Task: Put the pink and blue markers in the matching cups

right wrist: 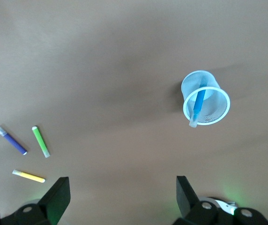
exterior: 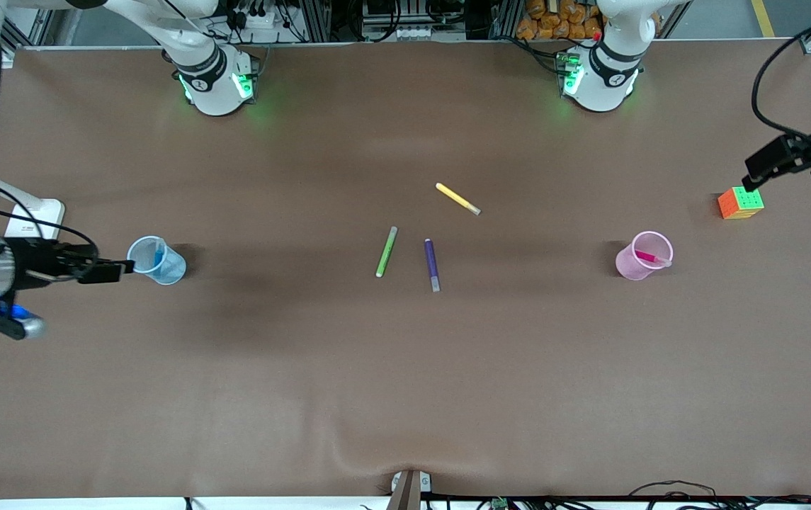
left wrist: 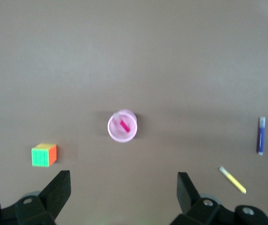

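A pale blue cup (exterior: 173,269) stands toward the right arm's end of the table, and the blue marker (exterior: 159,255) leans inside it. In the right wrist view the blue marker (right wrist: 197,107) sticks out past the blue cup's rim (right wrist: 220,112). My right gripper (exterior: 116,268) hangs open and empty high above the table, well clear of that cup. The pink cup (exterior: 626,263) stands toward the left arm's end with the pink marker (exterior: 649,258) inside. My left gripper (exterior: 756,177) is open and empty, up over the table by the cube; the pink cup (left wrist: 111,131) and pink marker (left wrist: 123,125) lie well clear of its fingers.
Three loose pens lie mid-table: a lime green pen (exterior: 386,251), a dark purple pen (exterior: 432,264) and a yellow pen (exterior: 457,198). A colourful puzzle cube (exterior: 740,202) sits near the table edge at the left arm's end, farther from the front camera than the pink cup.
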Motion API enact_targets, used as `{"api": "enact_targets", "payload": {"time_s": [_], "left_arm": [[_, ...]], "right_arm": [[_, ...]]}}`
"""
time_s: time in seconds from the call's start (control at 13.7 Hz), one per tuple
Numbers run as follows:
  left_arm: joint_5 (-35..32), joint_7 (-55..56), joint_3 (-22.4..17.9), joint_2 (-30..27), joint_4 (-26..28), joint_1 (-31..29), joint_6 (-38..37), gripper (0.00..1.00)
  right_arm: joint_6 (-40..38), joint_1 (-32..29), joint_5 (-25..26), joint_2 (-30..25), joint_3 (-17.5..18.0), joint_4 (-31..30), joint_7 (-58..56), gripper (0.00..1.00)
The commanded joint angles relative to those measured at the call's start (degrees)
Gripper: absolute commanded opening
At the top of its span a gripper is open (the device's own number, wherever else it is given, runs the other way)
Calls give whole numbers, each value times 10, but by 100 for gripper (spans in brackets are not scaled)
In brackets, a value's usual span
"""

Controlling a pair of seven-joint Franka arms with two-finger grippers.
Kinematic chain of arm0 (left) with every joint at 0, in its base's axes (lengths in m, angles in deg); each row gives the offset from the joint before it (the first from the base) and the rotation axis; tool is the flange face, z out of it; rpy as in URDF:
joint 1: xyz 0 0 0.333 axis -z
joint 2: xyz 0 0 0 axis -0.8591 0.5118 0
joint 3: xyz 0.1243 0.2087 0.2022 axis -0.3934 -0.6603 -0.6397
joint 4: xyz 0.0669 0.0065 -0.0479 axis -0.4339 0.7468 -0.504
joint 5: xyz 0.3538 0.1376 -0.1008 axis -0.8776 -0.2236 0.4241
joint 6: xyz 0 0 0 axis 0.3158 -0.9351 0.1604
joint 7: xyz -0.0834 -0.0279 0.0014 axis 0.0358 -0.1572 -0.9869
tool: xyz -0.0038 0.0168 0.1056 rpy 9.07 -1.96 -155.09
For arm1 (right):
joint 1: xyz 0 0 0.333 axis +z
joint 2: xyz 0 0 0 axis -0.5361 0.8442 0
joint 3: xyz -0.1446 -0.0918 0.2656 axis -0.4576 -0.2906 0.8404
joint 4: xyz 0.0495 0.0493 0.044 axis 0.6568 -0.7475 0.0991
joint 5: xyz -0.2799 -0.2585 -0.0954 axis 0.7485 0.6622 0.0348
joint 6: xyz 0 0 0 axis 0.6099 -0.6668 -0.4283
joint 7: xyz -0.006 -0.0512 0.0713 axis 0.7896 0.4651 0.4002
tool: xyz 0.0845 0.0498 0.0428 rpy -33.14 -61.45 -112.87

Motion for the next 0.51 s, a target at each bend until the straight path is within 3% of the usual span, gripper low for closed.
{"api": "enact_targets", "payload": {"time_s": [0.0, 0.07, 0.15, 0.44], "left_arm": [[9, -1, -88, -42, 59, 88, -10, 100], [10, -2, -126, -48, 70, 134, -10, 100], [10, -1, -134, -51, 76, 149, -10, 100], [14, -2, -131, -120, 172, 145, 31, 100]], "right_arm": [[-23, 27, -9, -31, -31, 35, -14, 100], [-25, 42, -9, -52, -39, 36, -14, 100], [-25, 49, -7, -61, -42, 36, -10, 100], [-30, 58, -2, -109, -87, 37, -17, 100]]}}
